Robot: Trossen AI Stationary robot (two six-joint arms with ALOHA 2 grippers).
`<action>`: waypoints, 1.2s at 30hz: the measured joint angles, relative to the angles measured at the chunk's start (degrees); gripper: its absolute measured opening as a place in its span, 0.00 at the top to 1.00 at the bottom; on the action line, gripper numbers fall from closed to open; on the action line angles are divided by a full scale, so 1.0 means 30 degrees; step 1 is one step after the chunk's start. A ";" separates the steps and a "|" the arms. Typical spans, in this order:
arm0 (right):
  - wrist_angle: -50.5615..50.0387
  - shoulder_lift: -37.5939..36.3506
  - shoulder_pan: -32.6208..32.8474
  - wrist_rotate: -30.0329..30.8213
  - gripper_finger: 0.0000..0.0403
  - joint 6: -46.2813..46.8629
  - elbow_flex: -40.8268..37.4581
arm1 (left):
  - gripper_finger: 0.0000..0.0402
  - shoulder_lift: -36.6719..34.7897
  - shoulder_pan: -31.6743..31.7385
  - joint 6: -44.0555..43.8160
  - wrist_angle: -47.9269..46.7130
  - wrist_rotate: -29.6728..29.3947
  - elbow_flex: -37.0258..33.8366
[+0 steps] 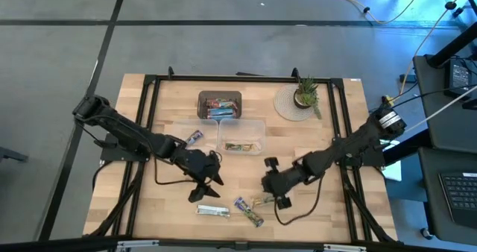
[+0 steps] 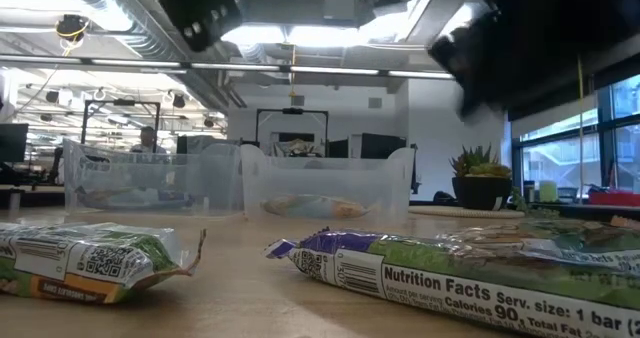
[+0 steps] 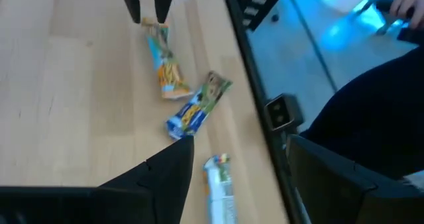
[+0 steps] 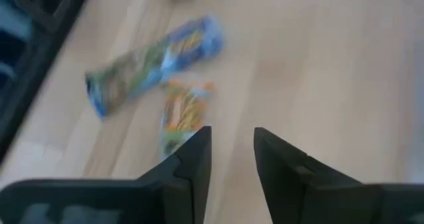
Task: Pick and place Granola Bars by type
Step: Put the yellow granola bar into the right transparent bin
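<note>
Three bars (image 1: pixel 237 206) near the table's (image 1: pixel 134 207) front edge; left gripper (image 1: pixel 205 187) and right gripper (image 1: pixel 274 183) above, both apart, empty.

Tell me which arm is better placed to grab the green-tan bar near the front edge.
Right, probably. The right gripper hangs open beside the green-tan bar, its fingers almost over it. The left gripper is open too, nearer the silvery bar.

Two wrapped bars (image 2: pixel 470 273) (image 2: pixel 90 260) in foreground; clear tubs (image 2: pixel 325 183) behind.
</note>
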 joint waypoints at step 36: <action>0.0099 0.1164 0.2258 0.1520 0.36 0.1309 0.0692 | 0.42 -0.2110 -0.0239 0.2632 -0.0399 -0.2494 -0.0015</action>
